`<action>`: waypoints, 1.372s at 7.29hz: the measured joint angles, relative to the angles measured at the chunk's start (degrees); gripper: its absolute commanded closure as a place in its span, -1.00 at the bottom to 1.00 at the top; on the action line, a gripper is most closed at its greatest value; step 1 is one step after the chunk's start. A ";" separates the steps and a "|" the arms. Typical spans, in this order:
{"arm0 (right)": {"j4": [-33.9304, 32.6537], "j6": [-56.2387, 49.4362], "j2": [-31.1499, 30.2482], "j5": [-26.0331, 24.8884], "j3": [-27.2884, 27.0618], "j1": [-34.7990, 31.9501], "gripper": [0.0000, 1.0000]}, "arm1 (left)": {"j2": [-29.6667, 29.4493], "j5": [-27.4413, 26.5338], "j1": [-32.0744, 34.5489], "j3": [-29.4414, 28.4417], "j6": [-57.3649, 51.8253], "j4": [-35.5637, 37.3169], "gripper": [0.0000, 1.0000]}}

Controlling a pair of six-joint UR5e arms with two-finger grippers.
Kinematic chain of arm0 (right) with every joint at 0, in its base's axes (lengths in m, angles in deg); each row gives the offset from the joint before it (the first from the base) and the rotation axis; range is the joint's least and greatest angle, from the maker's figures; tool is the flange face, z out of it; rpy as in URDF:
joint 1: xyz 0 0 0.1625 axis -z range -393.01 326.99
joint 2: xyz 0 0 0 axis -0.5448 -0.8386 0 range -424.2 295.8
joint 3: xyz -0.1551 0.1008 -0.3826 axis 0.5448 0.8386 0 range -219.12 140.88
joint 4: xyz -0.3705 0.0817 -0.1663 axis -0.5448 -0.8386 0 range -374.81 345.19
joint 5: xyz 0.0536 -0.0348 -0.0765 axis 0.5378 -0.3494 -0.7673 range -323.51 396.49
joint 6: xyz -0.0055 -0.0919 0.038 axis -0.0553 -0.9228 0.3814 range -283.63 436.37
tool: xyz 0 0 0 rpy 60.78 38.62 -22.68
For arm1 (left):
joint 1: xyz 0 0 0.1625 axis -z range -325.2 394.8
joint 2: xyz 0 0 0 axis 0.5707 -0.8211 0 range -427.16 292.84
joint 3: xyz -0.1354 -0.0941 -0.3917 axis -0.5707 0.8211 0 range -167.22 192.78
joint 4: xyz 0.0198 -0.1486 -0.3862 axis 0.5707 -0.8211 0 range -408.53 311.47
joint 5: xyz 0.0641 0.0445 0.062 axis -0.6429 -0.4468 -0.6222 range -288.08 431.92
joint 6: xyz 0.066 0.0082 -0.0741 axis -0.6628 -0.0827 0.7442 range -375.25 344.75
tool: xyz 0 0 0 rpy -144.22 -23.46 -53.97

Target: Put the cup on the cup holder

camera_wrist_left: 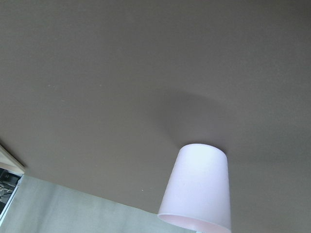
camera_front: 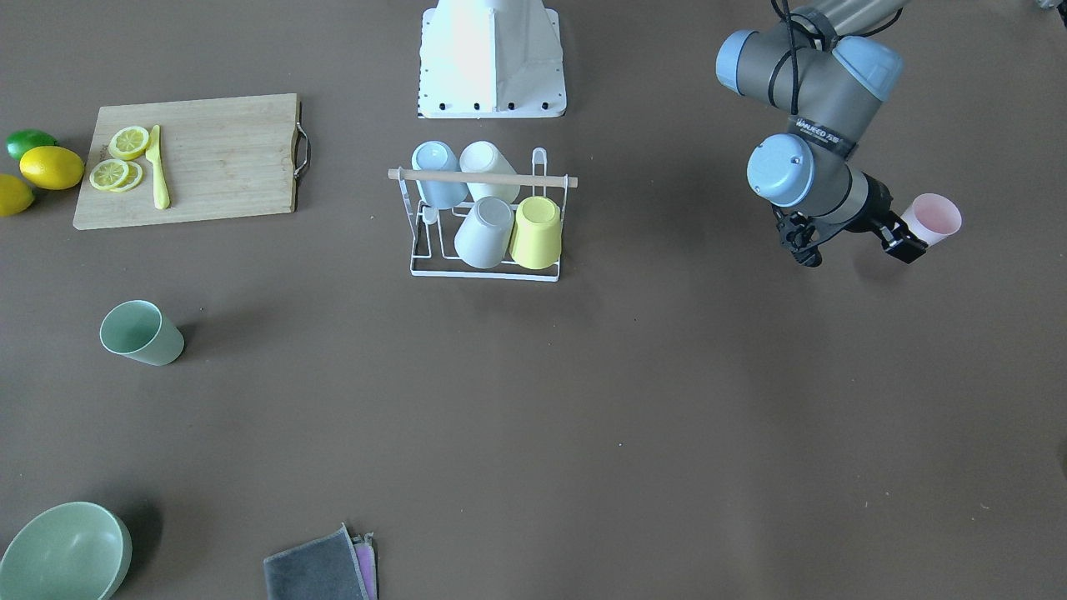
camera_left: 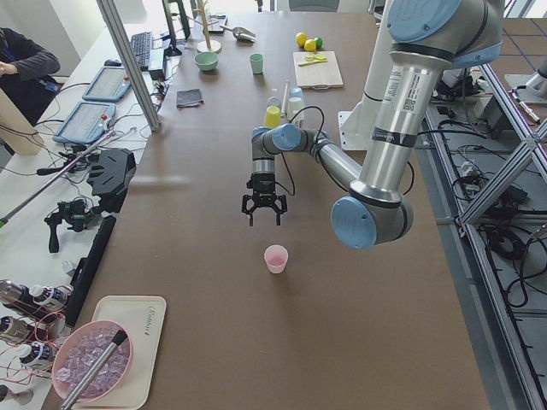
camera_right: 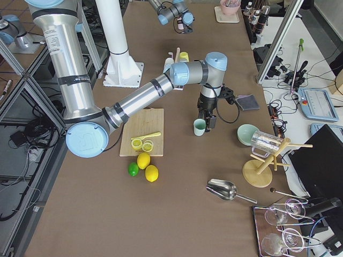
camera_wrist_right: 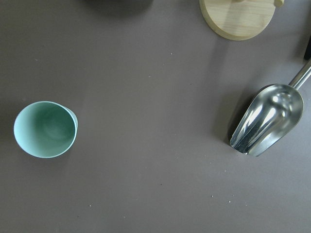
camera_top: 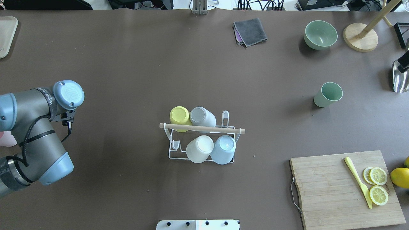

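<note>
The cup holder (camera_front: 483, 177) is a white wire rack with a wooden bar, mid-table, and holds several upturned cups; it also shows in the overhead view (camera_top: 201, 128). A pink cup (camera_front: 934, 218) stands upright on the table. My left gripper (camera_front: 854, 248) hangs open and empty just beside it, above the table; the left wrist view shows the pink cup (camera_wrist_left: 199, 187) close. A green cup (camera_front: 142, 333) stands upright, also seen in the right wrist view (camera_wrist_right: 44, 129). My right gripper (camera_right: 207, 120) shows in the exterior right view, next to the green cup; I cannot tell whether it is open or closed.
A cutting board (camera_front: 217, 158) with lemon slices and a yellow knife lies at one side, whole lemons beside it. A green bowl (camera_front: 62, 554) and a folded grey cloth (camera_front: 321, 571) sit at the far edge. A metal scoop (camera_wrist_right: 265, 121) and a wooden stand base (camera_top: 360, 37) lie near the green cup.
</note>
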 measured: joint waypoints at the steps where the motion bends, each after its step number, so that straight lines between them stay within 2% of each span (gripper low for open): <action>1: -0.66 -1.34 0.11 -0.25 0.21 0.95 -1.00 | 0.07 -0.03 -1.82 -0.43 -0.83 -0.09 -0.97; 3: -4.72 -4.83 2.43 -0.45 1.05 2.72 -1.00 | 0.66 -0.08 -5.00 -0.75 -1.46 0.03 -0.96; 7: -11.57 -6.30 12.90 -2.53 9.16 8.24 -1.00 | 3.53 -0.09 -5.85 -1.19 -5.57 -0.58 -0.96; 10: -14.86 -8.52 21.19 -5.88 19.41 9.68 -1.00 | 5.52 -0.09 -5.86 -1.50 -5.71 -3.04 -0.94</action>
